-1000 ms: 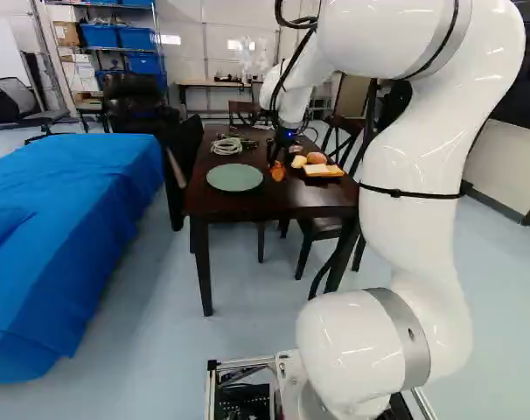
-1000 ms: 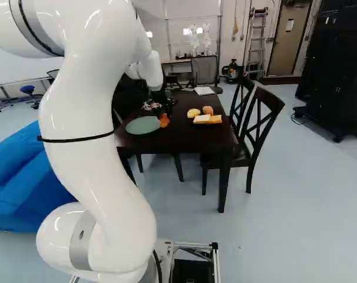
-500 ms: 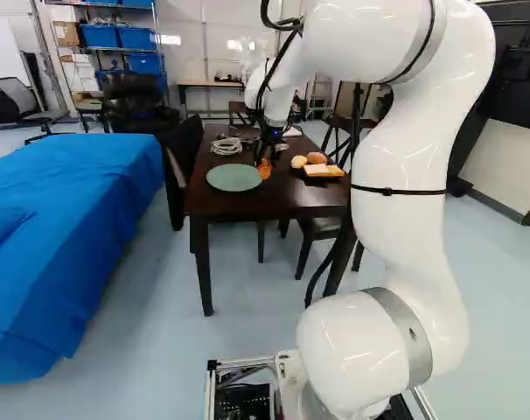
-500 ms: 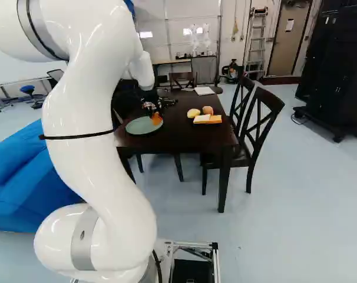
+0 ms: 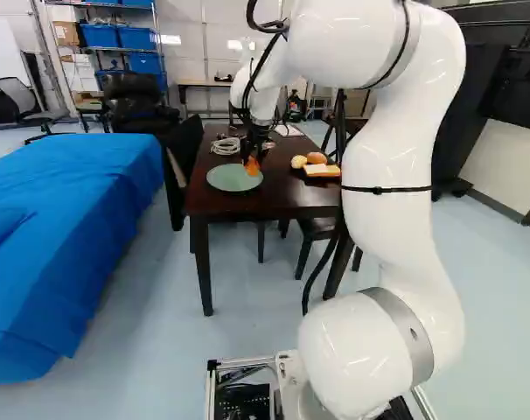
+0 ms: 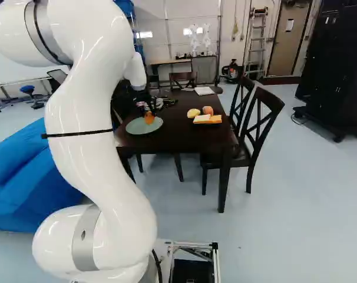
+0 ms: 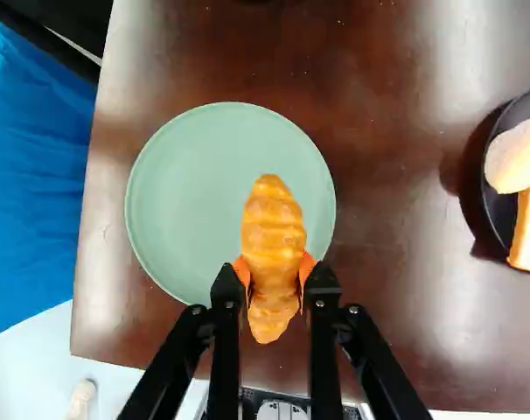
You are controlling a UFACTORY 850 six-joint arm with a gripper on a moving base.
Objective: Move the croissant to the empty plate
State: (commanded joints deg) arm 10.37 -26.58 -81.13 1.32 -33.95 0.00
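And the arm has swung the croissant to the plate's two o'clock, left base view, jaws pinching its sides; now centre, lower gently, release!

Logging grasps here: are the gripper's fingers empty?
No, the gripper holds the croissant between its two orange pads.

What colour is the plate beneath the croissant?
The plate is a plain pale green, seen best in the wrist view.
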